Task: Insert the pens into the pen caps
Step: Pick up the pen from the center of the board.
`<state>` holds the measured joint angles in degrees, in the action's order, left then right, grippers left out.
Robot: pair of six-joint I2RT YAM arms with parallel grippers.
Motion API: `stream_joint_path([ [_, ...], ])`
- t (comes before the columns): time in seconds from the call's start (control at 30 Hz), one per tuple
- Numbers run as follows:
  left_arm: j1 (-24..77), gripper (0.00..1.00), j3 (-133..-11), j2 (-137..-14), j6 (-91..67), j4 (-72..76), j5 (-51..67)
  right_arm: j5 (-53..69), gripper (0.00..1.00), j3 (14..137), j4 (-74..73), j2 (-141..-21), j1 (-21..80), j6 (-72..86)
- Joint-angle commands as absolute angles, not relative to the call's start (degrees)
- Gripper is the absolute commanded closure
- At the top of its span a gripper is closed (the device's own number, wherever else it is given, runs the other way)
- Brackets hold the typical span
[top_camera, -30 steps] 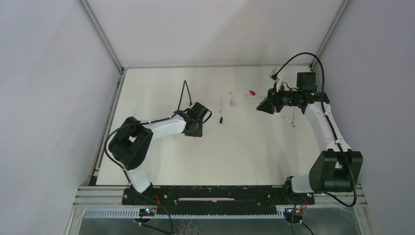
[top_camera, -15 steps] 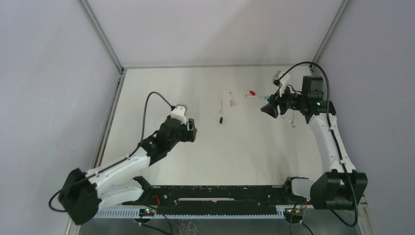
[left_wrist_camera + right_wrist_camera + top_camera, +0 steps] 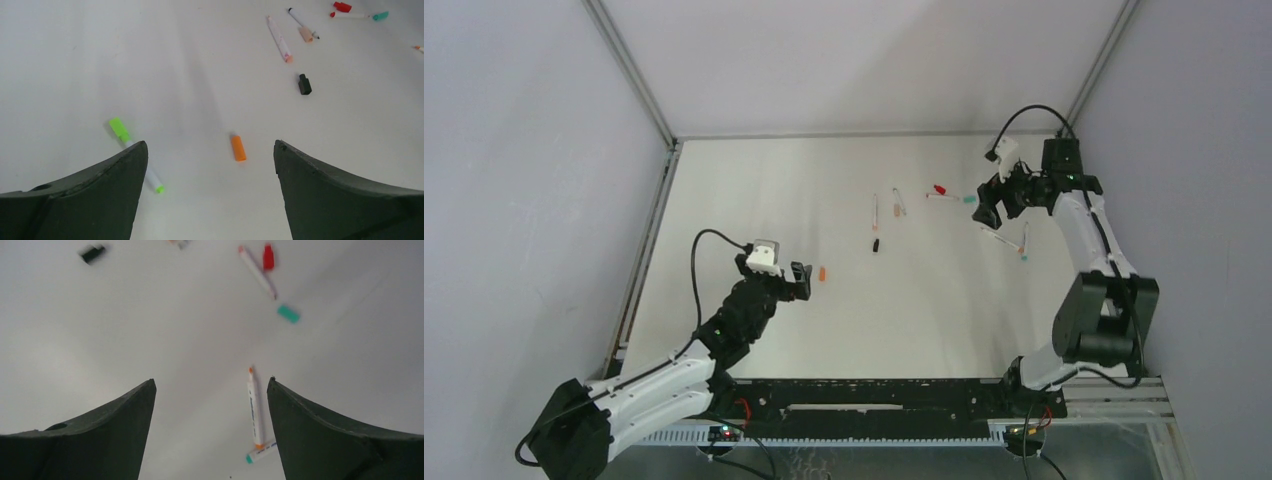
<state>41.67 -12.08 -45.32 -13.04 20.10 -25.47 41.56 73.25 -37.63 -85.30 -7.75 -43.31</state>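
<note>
My left gripper (image 3: pixel 210 150) is open above the table, with nothing between its fingers. An orange pen cap (image 3: pixel 238 148) (image 3: pixel 822 273) lies just ahead of it. A white pen with a bright green cap (image 3: pixel 119 129) lies partly under the left finger. Farther off are a black cap (image 3: pixel 304 84) (image 3: pixel 876 244), two white pens (image 3: pixel 875 210) (image 3: pixel 899 202), a red cap (image 3: pixel 939 188), a red-tipped pen (image 3: pixel 257 272) and a teal cap (image 3: pixel 289 314). My right gripper (image 3: pixel 211 385) (image 3: pixel 984 212) is open and empty. An orange-tipped pen (image 3: pixel 255 410) and a teal-ended pen (image 3: pixel 260 454) lie beside its right finger.
The white table (image 3: pixel 754 190) has an aluminium-framed wall on the left (image 3: pixel 649 260) and one at the back (image 3: pixel 864 134). The right wall (image 3: pixel 1184 200) stands close behind the right arm. A black rail (image 3: pixel 864 392) with both arm bases runs along the near edge.
Both grippers have opened wide. The left arm drew back toward the near edge, and the orange cap now lies in the open. The right gripper shifted slightly right.
</note>
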Motion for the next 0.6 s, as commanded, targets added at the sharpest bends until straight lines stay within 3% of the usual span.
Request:
stream_joint_path([
  [0.0, 41.57, 0.02, -11.33, -46.3, -11.69, 26.23, -27.35, 26.17, 0.14, 74.76, -39.62, -92.32, -6.94, -47.91],
  [0.23, 41.51, 0.02, -8.8, -43.09, -12.13, 27.63, -27.5, 13.6, 0.3, 79.89, -43.57, -102.9, -7.12, -43.86],
  [0.57, 41.56, 0.01, -6.77, -39.98, -12.39, 28.63, -27.6, 10.38, 0.39, 81.56, -44.72, -108.35, -7.74, -42.13],
])
